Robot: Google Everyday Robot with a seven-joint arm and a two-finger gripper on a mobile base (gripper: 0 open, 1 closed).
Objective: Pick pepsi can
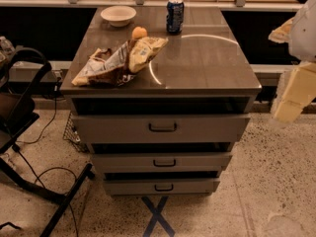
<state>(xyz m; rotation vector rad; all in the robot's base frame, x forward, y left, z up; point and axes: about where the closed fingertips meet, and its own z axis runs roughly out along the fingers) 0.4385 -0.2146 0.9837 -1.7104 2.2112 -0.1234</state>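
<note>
The pepsi can (175,15) is dark blue with white markings and a silver top. It stands upright at the back middle of the grey cabinet top (207,58). My gripper (291,90) shows as pale blurred parts at the right edge of the view. It is off the cabinet's right side, well in front of and to the right of the can, and holds nothing that I can see.
A white bowl (118,15) stands left of the can. An orange (139,32) and crumpled chip bags (121,60) lie on the left half. Three drawers (162,127) stand slightly open below. A chair frame (19,107) and cables are on the left floor.
</note>
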